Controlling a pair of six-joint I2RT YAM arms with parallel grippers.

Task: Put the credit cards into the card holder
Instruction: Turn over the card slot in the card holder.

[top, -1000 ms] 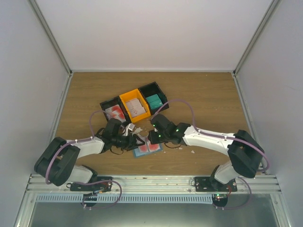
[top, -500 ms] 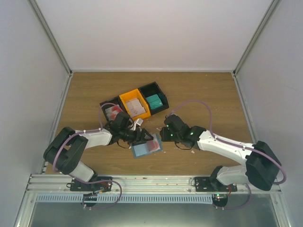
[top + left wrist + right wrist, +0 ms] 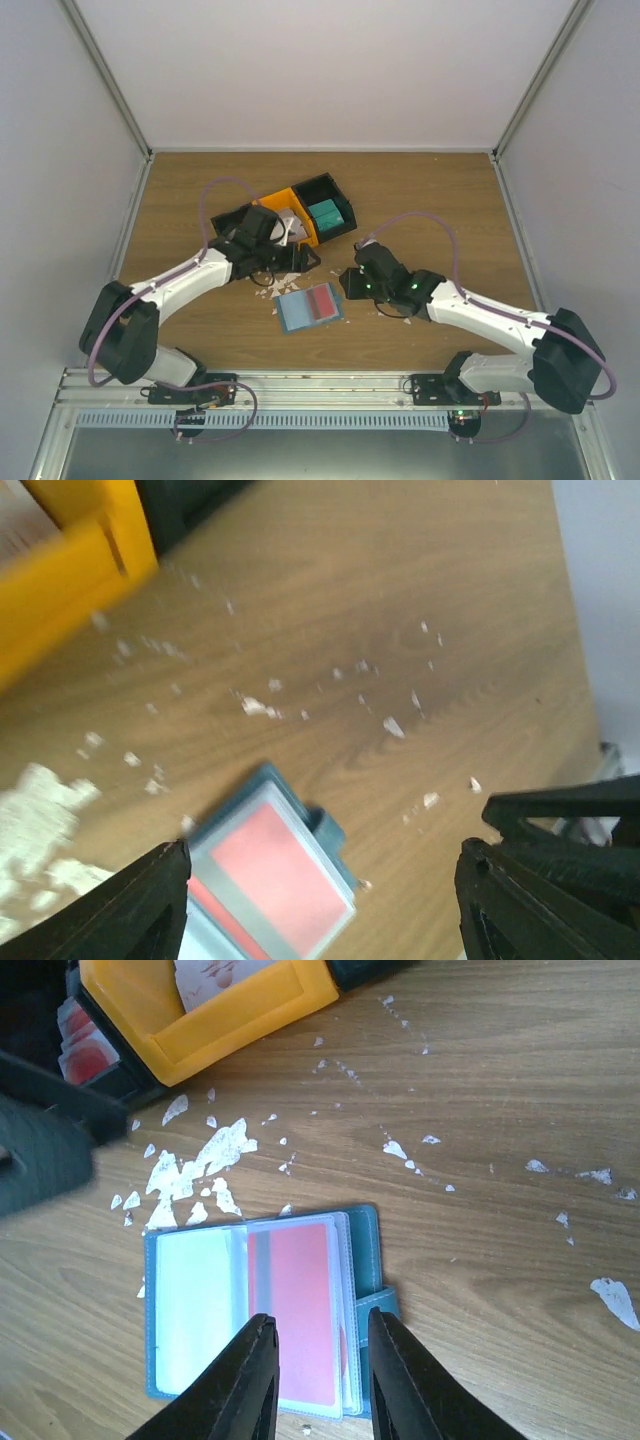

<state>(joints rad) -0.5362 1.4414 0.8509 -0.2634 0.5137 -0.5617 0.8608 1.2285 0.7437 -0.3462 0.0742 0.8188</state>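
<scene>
Card holder (image 3: 310, 307) lies open near-centre, sleeves up so cards slide in. Right gripper (image 3: 322, 1322) hangs just right of it, jaws apart, empty. Left gripper (image 3: 325, 855), also apart and empty, is by the far-left bins (image 3: 220, 1010), probably for more credit cards (image 3: 78, 1045). One's already sleeved.

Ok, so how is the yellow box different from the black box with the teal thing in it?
The yellow bin is bright orange-yellow; the black bin is dark. The yellow bin holds a white sheet with red marks; the black bin holds a teal stack. From above, the left arm hides part of the yellow bin; the black bin shows whole. Both are open-topped and sit side by side.
</scene>
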